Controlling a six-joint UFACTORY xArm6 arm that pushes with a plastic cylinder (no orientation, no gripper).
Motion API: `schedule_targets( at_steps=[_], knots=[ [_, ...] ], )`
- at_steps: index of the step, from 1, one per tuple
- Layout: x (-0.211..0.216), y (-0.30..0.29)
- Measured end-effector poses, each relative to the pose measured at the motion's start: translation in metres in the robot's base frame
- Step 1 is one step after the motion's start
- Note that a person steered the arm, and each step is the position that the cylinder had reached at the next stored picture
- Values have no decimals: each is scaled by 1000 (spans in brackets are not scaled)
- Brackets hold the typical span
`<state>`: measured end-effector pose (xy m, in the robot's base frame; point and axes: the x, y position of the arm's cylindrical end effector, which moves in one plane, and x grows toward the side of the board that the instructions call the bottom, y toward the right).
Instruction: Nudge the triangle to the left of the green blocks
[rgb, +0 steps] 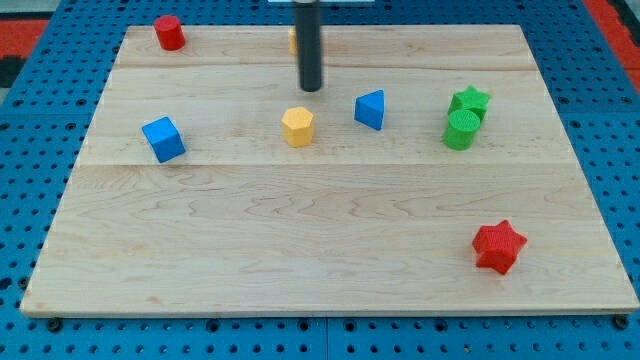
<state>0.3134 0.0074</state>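
The blue triangle (370, 109) lies on the wooden board right of centre. The green star (470, 101) and the green cylinder (460, 129) touch each other further to the view's right, the star above the cylinder. A gap separates the triangle from them. My tip (311, 89) is the lower end of the dark rod, up and to the left of the triangle and just above the yellow hexagon (298, 126). It touches no block.
A blue cube (163, 138) sits at the left. A red cylinder (168, 32) is at the top left. A red star (498, 246) is at the bottom right. A yellow block (293, 38) shows partly behind the rod. The board's edge (330, 314) borders blue pegboard.
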Motion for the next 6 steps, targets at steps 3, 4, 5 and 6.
schedule_targets(
  at_steps=[3, 4, 5, 6],
  knots=[
    [161, 30],
    [191, 90],
    [162, 153],
    [168, 224]
  ],
)
